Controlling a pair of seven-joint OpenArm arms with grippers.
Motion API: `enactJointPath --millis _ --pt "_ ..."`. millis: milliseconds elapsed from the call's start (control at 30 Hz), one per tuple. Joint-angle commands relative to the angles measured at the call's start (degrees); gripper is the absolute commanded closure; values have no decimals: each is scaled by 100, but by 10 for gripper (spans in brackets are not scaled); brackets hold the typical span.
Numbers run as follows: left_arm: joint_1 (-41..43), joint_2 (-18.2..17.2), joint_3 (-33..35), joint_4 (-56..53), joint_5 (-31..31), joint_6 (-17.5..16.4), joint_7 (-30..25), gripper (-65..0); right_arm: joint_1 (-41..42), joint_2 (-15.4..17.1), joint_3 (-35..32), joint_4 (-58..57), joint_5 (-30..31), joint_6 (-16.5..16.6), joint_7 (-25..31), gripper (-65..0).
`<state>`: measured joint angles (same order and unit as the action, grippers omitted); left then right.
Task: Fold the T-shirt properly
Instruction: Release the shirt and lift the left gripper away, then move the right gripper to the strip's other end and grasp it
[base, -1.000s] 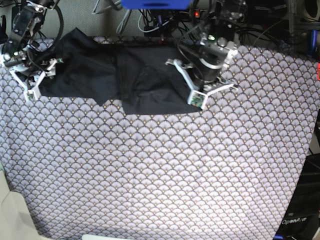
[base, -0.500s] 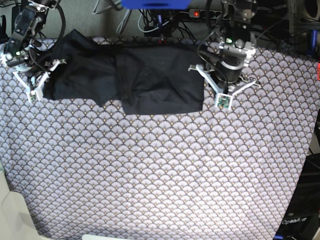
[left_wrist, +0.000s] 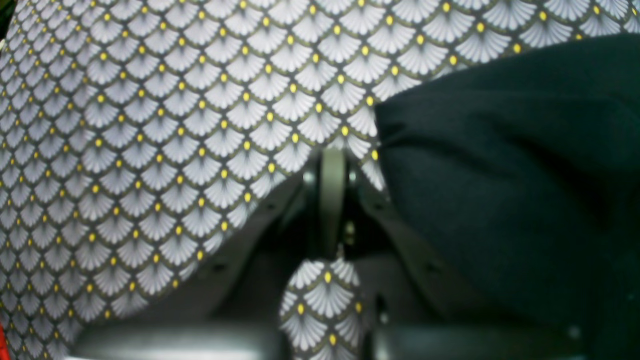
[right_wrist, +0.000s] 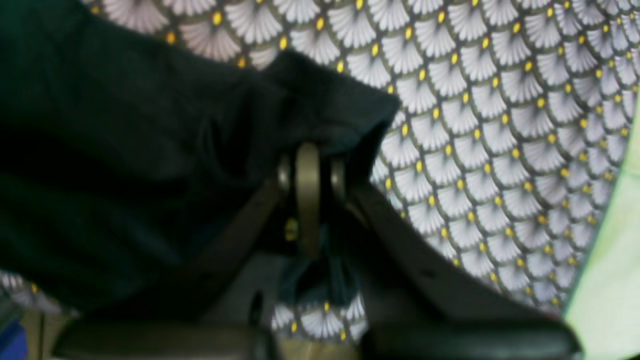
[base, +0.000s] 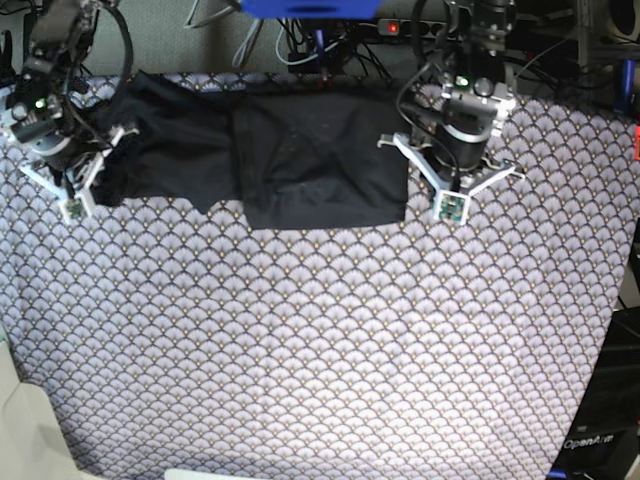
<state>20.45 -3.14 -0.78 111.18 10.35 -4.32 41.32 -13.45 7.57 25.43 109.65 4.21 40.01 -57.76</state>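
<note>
The dark T-shirt (base: 290, 150) lies spread along the far edge of the fan-patterned tablecloth (base: 320, 350), partly folded over itself. At its left end my right gripper (base: 85, 175) is up above the cloth. In the right wrist view this gripper (right_wrist: 307, 155) is shut, with a bunched corner of the T-shirt (right_wrist: 150, 150) pinched at its tips. My left gripper (base: 450, 185) stands just off the shirt's right edge. Seen from the left wrist, this gripper (left_wrist: 332, 165) is shut above the tablecloth (left_wrist: 175, 150), beside the T-shirt (left_wrist: 500, 175) and apart from it.
Cables and dark equipment (base: 330, 40) crowd the back edge behind the shirt. The table's right edge (base: 610, 330) drops to black gear. A beige surface (base: 25, 430) shows at the lower left. A pale green surface (right_wrist: 610, 260) borders the tablecloth near the right gripper.
My right gripper has shut on the T-shirt's left end, and that end has bunched up. My left gripper has moved right, off the shirt, then stayed beside its edge.
</note>
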Motion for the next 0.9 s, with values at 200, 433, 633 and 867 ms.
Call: enactJointPath --millis 200,433,633,867 --pt "131 -16 -577 131 16 58 -119 0 49 38 -60 46 67 -1 39 0" --pt "201 -16 -613 131 16 58 -154 0 75 65 -51 -393 58 -1 31 -102" --pt "201 -25 -613 131 16 58 -154 0 66 47 424 -411 67 -1 -22 -298" --pt "201 -104 -595 122 16 58 -154 0 224 82 1057 -411 111 -1 -277 -358"
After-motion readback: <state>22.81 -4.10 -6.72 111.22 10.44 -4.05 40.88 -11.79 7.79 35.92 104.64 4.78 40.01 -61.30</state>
